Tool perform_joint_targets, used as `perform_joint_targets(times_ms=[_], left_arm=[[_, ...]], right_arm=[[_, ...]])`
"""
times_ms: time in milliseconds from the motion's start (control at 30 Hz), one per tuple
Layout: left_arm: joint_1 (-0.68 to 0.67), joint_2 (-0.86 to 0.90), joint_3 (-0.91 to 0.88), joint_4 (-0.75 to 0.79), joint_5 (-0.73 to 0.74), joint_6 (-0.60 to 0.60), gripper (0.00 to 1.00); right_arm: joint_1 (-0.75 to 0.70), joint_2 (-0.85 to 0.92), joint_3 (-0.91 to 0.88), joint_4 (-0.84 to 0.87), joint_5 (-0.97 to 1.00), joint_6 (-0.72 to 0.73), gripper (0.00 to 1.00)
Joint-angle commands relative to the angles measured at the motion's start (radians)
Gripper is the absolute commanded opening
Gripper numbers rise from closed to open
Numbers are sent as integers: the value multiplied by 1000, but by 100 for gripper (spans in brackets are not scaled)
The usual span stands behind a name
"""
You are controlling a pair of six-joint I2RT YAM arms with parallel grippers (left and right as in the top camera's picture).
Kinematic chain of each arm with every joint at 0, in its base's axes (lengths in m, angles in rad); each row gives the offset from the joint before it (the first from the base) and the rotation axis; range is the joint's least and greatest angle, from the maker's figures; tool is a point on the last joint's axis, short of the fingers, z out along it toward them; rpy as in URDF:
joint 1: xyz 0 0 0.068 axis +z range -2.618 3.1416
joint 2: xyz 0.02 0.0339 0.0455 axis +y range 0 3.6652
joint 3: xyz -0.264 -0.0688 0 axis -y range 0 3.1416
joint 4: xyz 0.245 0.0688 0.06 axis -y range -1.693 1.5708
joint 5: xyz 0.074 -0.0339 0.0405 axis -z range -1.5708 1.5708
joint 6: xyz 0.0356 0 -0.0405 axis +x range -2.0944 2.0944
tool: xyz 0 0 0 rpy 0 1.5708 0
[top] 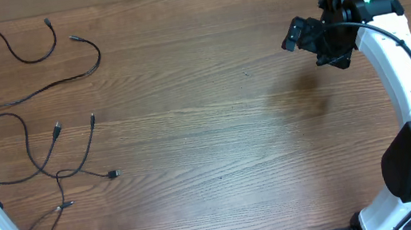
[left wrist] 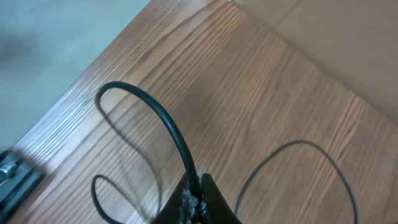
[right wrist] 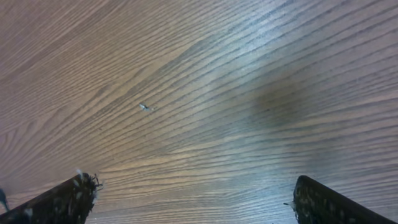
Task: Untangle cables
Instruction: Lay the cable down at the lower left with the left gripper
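pinching one cable (left wrist: 163, 118) in the closed left gripper (left wrist: 194, 198)

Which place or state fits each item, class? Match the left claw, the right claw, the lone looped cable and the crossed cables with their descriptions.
Column A:
1. left claw
2. right claw
3. lone looped cable
4. crossed cables

Column B:
a. open above the wooden table
b. far left corner, lying apart
c. shut on a thin black cable
d. left side, nearer the robot, strands overlapping

Pairs: 1-c, 2-a, 3-b, 4-d
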Motion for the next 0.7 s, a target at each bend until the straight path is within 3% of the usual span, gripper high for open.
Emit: perform_joint_targets(times_ms=[0, 33, 200, 333, 500, 667], left_arm=[[5, 2, -91, 127, -178, 177, 11], [11, 18, -121, 244, -188, 340, 12], [40, 97, -124, 460, -117, 713, 16], [84, 146, -123, 506, -32, 777, 16], [140, 188, -123, 487, 230, 836, 59], [140, 185, -123, 446, 661, 1049, 86]], right_arm=[[-1, -34, 13, -5, 4, 4, 100], [-1, -34, 7, -7, 4, 4, 100], [-1, -34, -10, -9, 4, 4, 100], [0, -34, -11, -9, 3, 4, 100], [0, -34, -11, -3, -2, 4, 100], [0, -34, -11, 1, -8, 4, 100]])
